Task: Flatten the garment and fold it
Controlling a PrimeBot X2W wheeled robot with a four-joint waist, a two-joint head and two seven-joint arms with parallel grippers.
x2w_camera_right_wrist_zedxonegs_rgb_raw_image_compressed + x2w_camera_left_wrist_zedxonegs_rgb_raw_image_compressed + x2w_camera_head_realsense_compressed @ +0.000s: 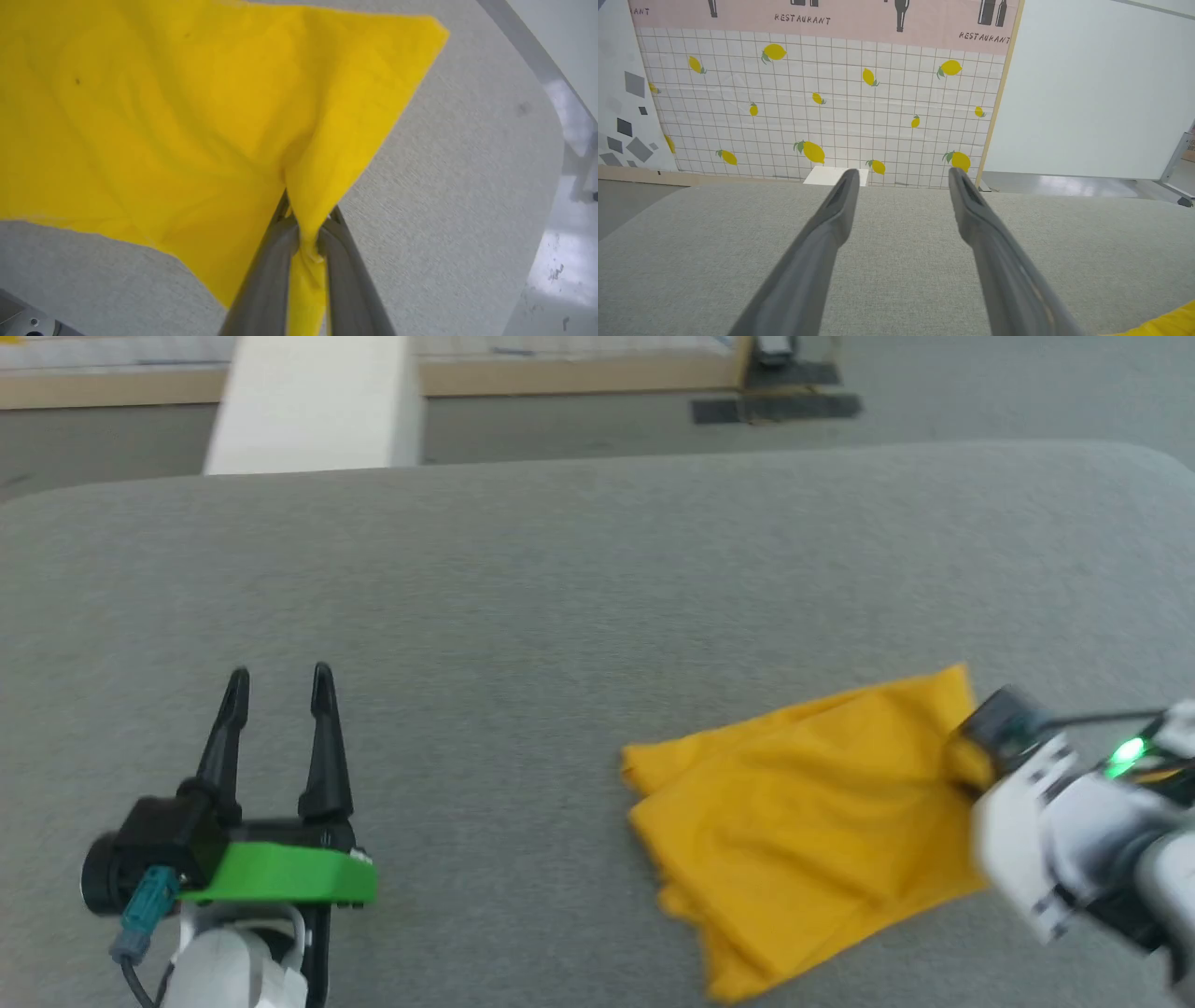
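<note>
The pink band (738,18) runs along the top of the lemon-patterned wall panel (859,126). On it the word "RESTAURANT" stands twice in dark capitals, once left of centre and once further right, below black bottle silhouettes (990,11). At the band's left edge, only the cut-off letters "ANT" can be read.

Head cam faces down; 2 wrist cams low; all 3 share garment (803,821).

The right gripper (966,758) is blurred in the head view, its fingertips buried in the garment (803,821), which is cut off by the right wrist view's top and left edges.
</note>
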